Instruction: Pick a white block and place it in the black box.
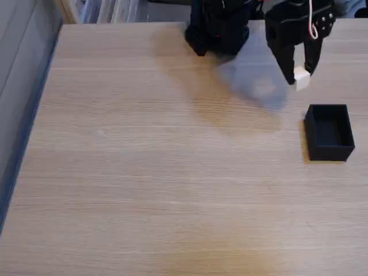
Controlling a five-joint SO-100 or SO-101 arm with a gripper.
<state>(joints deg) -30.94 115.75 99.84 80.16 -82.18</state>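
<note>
The tiny plain white block [302, 78], a small cube, sits pinched between the two dark fingertips of the black two-finger gripper [300, 77] near the upper right of the fixed view, lifted clear of the table with a soft grey shadow lying on the wood to its lower left. The jaws stand narrow, closed on the cube from either side, one finger at its left and the other at its upper right. The gripper points downward, its fingers tapering toward the cube, while its bulkier black body rises to the top edge of the picture, where a red and white wire loops across it. The small matte black box [329, 132], rectangular, thin-walled and without a lid, rests on the table below and slightly right of the cube, near it but apart; its dark inside gives no clear sight of any contents. The arm's black base [218, 26] stands at the far edge of the light wooden table [144, 172], left of the gripper.
</note>
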